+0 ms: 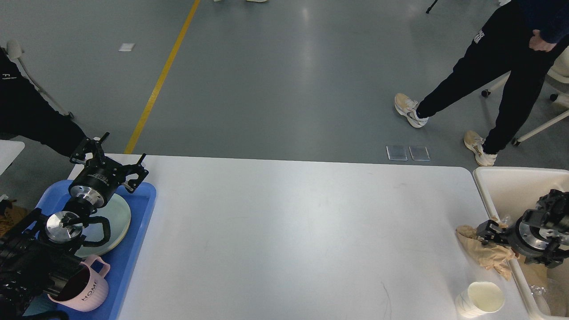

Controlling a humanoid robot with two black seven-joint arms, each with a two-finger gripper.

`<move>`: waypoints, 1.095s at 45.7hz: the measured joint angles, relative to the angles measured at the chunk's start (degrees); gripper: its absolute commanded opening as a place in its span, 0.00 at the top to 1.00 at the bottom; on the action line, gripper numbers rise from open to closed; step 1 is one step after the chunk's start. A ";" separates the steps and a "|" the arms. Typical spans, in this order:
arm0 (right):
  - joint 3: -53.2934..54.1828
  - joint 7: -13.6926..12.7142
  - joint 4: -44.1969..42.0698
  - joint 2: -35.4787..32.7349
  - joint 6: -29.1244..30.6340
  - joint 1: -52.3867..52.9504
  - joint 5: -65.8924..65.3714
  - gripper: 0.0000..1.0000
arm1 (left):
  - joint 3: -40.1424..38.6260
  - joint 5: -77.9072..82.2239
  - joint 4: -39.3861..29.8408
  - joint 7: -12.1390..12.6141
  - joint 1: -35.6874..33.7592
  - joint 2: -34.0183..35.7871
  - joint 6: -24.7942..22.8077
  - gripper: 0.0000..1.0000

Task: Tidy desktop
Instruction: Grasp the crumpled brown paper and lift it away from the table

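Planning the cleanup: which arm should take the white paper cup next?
Probably right: its end effector is at the crumpled brown paper, just beyond the white paper cup; the left end effector is over the blue tray.

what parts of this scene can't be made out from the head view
- Beige bin: its contents are cut off by the right edge and covered by the right claw.
- Right claw: end-on and dark; unclear whether it grips the crumpled brown paper.
- Pale plate on the blue tray: partly hidden by the left arm.
- Pink mug: its inside is blocked by the arm.
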 measured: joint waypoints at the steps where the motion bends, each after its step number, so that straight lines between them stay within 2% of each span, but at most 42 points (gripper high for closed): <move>1: 0.18 -0.02 0.11 -0.13 -0.44 -0.20 0.00 0.44 | 0.00 0.00 0.00 0.00 0.00 0.00 0.00 0.03; 3: 0.37 -0.03 0.27 -0.23 -0.84 -0.39 0.01 0.60 | 0.00 0.00 0.00 0.00 0.00 0.00 0.00 0.03; 6: 0.48 -0.05 0.62 -0.29 -0.98 -0.49 0.03 0.96 | 0.00 0.00 0.00 0.00 0.00 0.00 0.00 0.03; 7: 0.49 -0.06 0.80 -0.29 -0.96 -0.50 0.03 1.00 | 0.00 0.00 0.00 0.00 0.00 0.00 0.00 0.03; 23: 1.58 -0.65 4.11 -0.82 -0.44 1.95 0.04 1.00 | 0.00 0.00 0.00 0.00 0.00 0.00 0.00 0.03; 29: 3.60 -0.67 6.18 -4.11 -0.10 7.06 0.09 1.00 | 0.00 0.00 0.00 0.00 0.00 0.00 0.00 0.03; 34: 5.03 -0.65 12.00 -9.08 0.95 15.66 0.06 1.00 | 0.00 0.00 0.00 0.00 0.00 0.00 0.00 0.03; 41: 5.88 -0.56 19.03 -15.06 8.41 31.77 -0.06 1.00 | 0.00 0.00 0.00 0.00 0.00 0.00 0.00 0.03; 50: 5.93 -0.55 20.04 -16.13 21.72 48.69 -0.04 1.00 | 0.00 0.00 0.00 0.00 0.00 0.00 0.00 0.03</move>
